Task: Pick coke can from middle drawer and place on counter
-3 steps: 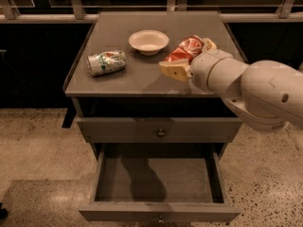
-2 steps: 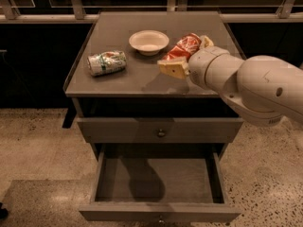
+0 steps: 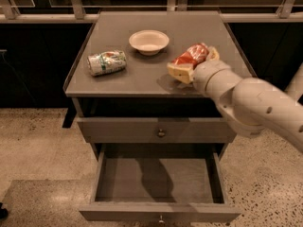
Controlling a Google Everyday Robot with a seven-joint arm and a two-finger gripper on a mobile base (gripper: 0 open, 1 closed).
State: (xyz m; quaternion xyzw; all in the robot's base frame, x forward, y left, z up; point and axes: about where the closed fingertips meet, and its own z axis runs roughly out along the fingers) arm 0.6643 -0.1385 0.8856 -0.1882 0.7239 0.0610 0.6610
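The end effector [image 3: 195, 64], clenched on the coke can [image 3: 190, 57], had drifted slightly toward five o'clock above the counter [image 3: 142, 74], so placement looked near.

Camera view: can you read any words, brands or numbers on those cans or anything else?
Coke can, held over the counter in the gripper: white lettering, not legible.
Green-and-white can: print not legible.
Bowl, middle drawer: no text.
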